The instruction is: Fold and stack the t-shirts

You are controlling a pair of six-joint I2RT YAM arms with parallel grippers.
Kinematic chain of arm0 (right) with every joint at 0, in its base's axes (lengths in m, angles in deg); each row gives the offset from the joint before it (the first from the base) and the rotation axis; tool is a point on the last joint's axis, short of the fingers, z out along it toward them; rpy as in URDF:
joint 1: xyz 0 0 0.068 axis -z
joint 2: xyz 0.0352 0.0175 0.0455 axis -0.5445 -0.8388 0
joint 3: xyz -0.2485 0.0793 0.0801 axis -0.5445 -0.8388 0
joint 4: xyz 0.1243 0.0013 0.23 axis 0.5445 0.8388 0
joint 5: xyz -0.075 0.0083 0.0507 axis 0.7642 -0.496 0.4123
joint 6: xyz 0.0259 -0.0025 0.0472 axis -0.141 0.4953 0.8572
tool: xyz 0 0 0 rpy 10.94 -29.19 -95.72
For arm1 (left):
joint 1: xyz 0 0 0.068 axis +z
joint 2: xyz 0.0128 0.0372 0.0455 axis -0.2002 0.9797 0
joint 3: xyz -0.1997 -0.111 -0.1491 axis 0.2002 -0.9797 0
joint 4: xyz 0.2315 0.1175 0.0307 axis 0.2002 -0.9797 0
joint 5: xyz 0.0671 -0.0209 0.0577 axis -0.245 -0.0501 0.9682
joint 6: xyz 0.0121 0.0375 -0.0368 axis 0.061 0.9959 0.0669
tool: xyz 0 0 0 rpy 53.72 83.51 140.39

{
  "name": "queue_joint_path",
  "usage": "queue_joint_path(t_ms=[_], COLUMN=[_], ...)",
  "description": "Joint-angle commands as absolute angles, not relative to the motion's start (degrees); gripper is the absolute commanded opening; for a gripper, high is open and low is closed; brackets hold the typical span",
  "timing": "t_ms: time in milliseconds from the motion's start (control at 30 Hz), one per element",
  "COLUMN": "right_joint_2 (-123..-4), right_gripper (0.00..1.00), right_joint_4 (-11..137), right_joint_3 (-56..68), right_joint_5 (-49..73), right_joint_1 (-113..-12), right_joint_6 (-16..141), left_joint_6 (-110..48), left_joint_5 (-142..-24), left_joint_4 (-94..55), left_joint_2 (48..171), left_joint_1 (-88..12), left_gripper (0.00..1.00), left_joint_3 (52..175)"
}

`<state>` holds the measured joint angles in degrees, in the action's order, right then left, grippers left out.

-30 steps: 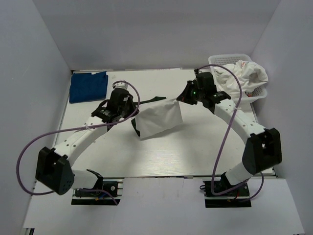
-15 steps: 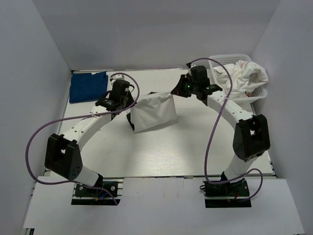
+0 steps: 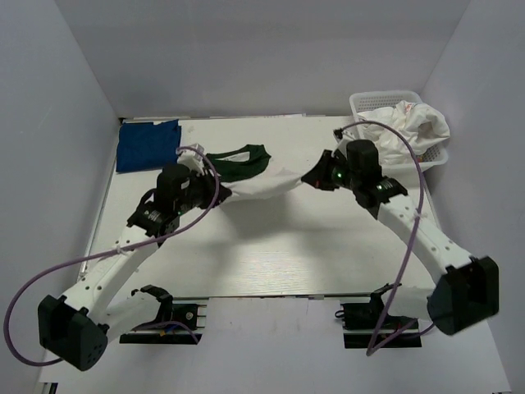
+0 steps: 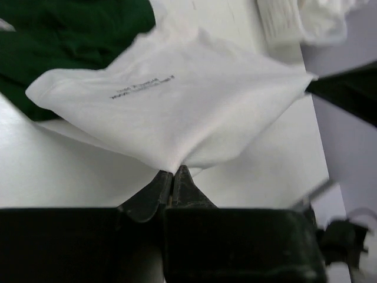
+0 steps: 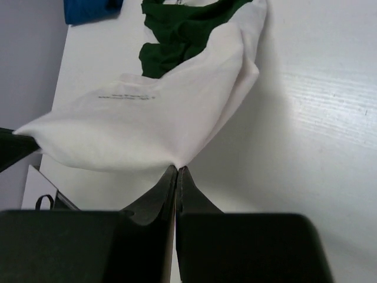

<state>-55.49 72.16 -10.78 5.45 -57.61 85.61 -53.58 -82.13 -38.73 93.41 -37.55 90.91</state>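
- the white shirt with the green collar (image 3: 250,179) is stretched between the two arms over the middle of the table (image 3: 287,254), with its green collar end toward 12 o'clock.
- the left gripper (image 4: 173,175) is pinched tight on the shirt's white edge at the 9 o'clock end.
- the right gripper (image 5: 177,172) is clamped on the white edge at the 3 o'clock end.
- a folded blue shirt (image 3: 148,145) lies flat at 10 o'clock on the table.
- a basket (image 3: 385,100) at 2 o'clock holds a heap of white shirts (image 3: 418,123) that spills over its rim.

White-shelled left arm (image 3: 123,249) and right arm (image 3: 418,230), black joints, looping purple cables (image 3: 82,261).
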Motion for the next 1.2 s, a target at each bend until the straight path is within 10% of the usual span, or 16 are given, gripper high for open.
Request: queue_joint_path(t_ms=[0, 567, 1167], right_joint_2=[-47.8, -38.5, -62.7], right_gripper=[0.00, 0.00, 0.00], right_joint_4=[76.1, 78.0, 75.5], right_joint_3=[-17.1, -15.5, 1.4], right_joint_5=[5.2, 6.7, 15.3], right_joint_1=[-57.9, -58.8, -57.2], right_joint_6=[85.6, 88.6, 92.2], left_joint_6=[-53.0, -56.1, -56.7], left_joint_5=[-98.0, -107.0, -79.4], left_joint_4=[-40.8, -33.6, -36.6], left_joint_2=[91.0, 86.8, 107.1], left_joint_1=[-37.8, -39.5, -35.7], left_gripper=[0.00, 0.00, 0.00], left_joint_3=[84.3, 82.0, 99.8])
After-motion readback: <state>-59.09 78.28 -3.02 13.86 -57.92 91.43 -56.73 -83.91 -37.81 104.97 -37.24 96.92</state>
